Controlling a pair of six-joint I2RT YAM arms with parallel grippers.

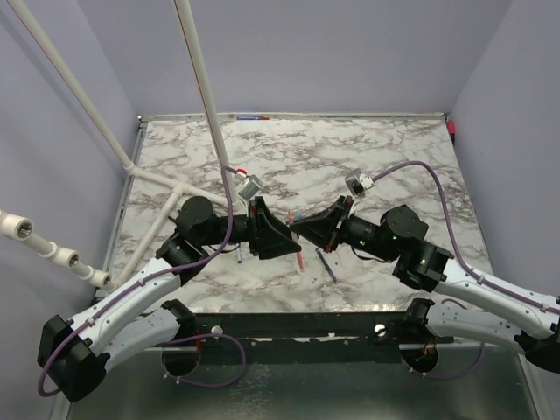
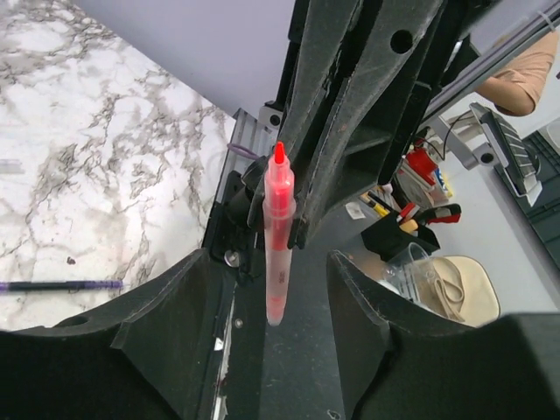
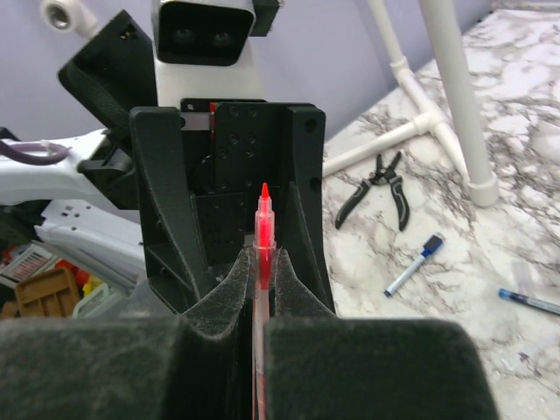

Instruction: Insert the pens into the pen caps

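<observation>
my right tool (image 3: pixel 262 264) was clamped on the thin red plastic stick pen (image 3: pixel 262 234) over the marble surface (image 1: pixel 376 162), my left tool (image 2: pixel 273 262) gaping either side; closing off-centre could have levered it loose.

I am two arms of pale grey-white shell with matte black joint housings (image 1: pixel 197 213): left arm (image 1: pixel 131 306) at seven o'clock of the overhead view, right arm (image 1: pixel 490 287) at four o'clock. A thin purple cable (image 1: pixel 229 206) runs along each. My right joints carry tiny green lights (image 1: pixel 395 236). My left gripper (image 1: pixel 293 234) and right gripper (image 1: pixel 296 223) are rough black printed plastic, their fingers (image 3: pixel 164 219) drilled with round screw holes (image 3: pixel 307 125). A boxy white-and-black wrist camera (image 3: pixel 207 35) crowns the left one.
</observation>
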